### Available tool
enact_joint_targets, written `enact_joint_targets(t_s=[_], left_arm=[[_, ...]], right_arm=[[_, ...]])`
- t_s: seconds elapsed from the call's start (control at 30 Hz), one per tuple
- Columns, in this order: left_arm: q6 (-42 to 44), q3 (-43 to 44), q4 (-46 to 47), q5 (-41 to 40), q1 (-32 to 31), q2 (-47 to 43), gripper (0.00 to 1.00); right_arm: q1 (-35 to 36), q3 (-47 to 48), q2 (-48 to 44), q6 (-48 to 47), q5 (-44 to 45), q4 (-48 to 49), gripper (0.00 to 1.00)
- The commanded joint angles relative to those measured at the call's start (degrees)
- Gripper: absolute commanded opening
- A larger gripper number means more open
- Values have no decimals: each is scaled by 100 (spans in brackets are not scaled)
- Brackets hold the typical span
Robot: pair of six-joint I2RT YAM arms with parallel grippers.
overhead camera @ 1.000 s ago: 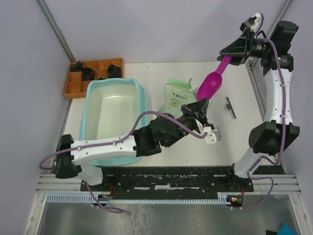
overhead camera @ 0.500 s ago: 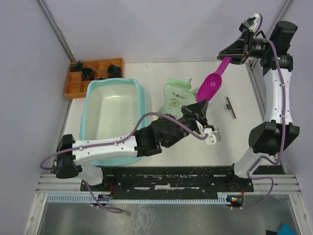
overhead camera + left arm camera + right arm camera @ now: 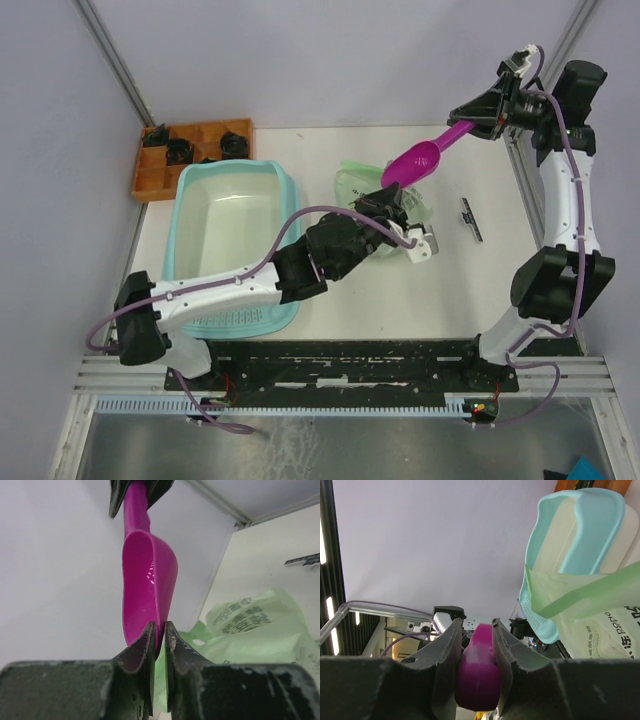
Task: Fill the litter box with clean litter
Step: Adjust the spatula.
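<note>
The light teal litter box (image 3: 190,262) lies at the left, its whitish floor bare; it also shows in the right wrist view (image 3: 580,540). No litter is visible. My left gripper (image 3: 393,207) (image 3: 159,626) is shut on the lip of the magenta scoop's bowl; the light green printed bag (image 3: 352,182) (image 3: 255,625) stands on the table beside the box. My right gripper (image 3: 472,110) (image 3: 473,623) is shut on the handle of the magenta scoop (image 3: 412,163) (image 3: 477,675). The empty scoop bowl (image 3: 150,575) hangs high above the bag, its lip in the left fingers.
An orange compartmented tray (image 3: 150,178) with black parts stands at the far left, behind the box. A small black bar (image 3: 471,218) lies on the table to the right of the bag. The right arm rises along the table's right edge.
My left gripper has moved back and left with the lip of the scoop's bowl. The right gripper has come down and levelled the scoop, whose bowl now sits farther back over the bag.
</note>
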Motion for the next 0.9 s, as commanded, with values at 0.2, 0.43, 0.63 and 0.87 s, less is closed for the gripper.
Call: enact_joint_targets(t_s=[0.2, 0.43, 0.63, 0.87], left_arm=[[339, 281, 1523, -366, 636, 260, 21], [381, 571, 1740, -331, 751, 588, 21], [559, 938, 1942, -486, 840, 859, 21], [617, 1073, 2293, -483, 841, 868, 19]], right_arm=[[130, -130, -635, 7, -577, 379, 2], [129, -448, -817, 5, -574, 390, 2], [134, -741, -944, 33, -577, 486, 2], [133, -1034, -1001, 117, -576, 695, 2]])
